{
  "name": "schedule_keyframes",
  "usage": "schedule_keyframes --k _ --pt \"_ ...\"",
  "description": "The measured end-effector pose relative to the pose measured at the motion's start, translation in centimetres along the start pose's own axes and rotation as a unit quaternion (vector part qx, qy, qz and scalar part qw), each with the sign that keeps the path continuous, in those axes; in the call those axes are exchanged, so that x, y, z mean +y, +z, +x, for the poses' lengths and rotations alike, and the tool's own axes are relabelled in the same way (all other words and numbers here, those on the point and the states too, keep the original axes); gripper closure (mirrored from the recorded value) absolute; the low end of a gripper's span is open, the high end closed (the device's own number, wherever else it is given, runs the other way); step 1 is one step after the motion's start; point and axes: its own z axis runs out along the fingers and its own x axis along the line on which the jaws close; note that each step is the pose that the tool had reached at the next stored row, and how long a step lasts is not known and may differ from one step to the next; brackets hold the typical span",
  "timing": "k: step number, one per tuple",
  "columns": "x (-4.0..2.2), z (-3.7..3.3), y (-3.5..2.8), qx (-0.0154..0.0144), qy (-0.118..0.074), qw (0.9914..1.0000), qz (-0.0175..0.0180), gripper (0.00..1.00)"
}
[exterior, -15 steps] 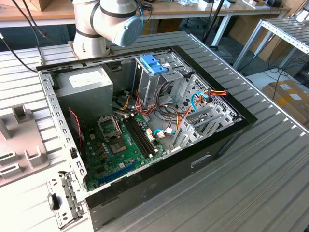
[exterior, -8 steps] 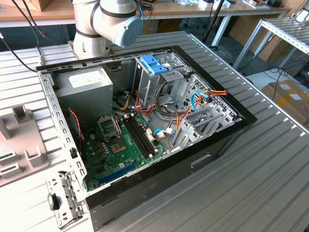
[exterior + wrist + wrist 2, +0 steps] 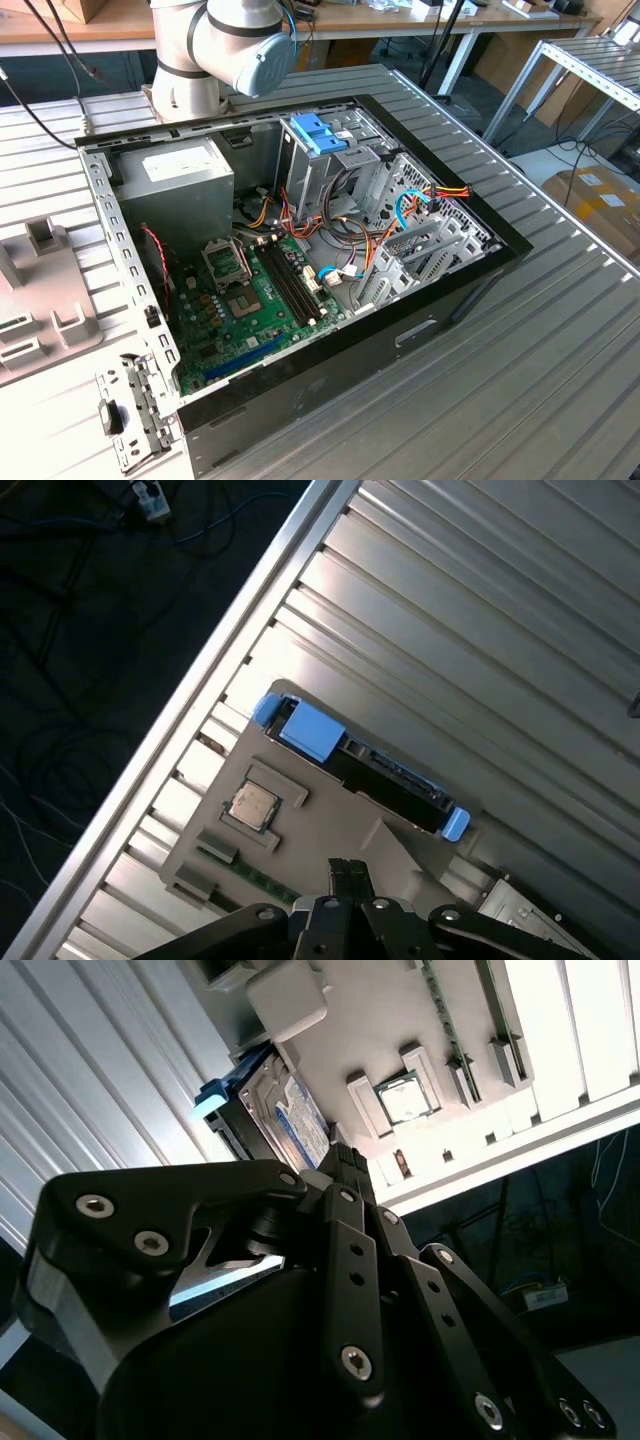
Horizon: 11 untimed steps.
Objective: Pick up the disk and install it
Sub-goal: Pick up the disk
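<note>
The disk point(image 3: 385, 773) stands on edge in a slot of a beige parts tray point(image 3: 330, 825), with blue plastic rails at both ends. In the second wrist view the disk point(image 3: 292, 1120) shows its white and blue label. My gripper point(image 3: 347, 872) hangs above the tray, short of the disk and not touching it. Its black fingers point(image 3: 340, 1165) are shut together with nothing between them. In the exterior view the open computer case point(image 3: 440, 300) lies on the slatted table, with a grey drive cage with blue clips point(image 3: 322, 140) at its far side.
A processor chip point(image 3: 255, 803) sits in a tray pocket beside the disk. The table edge point(image 3: 200, 680) drops to a dark floor with cables. Inside the case are a grey power-supply box point(image 3: 185, 175), a green motherboard point(image 3: 250, 300) and loose wiring point(image 3: 400, 215). The arm's base point(image 3: 200, 70) stands behind the case.
</note>
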Motion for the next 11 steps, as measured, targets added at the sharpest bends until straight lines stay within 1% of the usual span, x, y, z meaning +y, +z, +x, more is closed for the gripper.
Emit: schedule_keyframes --k 1,7,11 --pt "0.00 0.00 0.00 -0.0002 -0.007 0.99997 -0.0002 0.89" --pt "0.00 0.00 0.00 -0.0009 -0.029 0.99958 -0.0009 0.89" --pt "0.00 0.00 0.00 -0.0016 -0.050 0.99876 -0.0015 0.89"
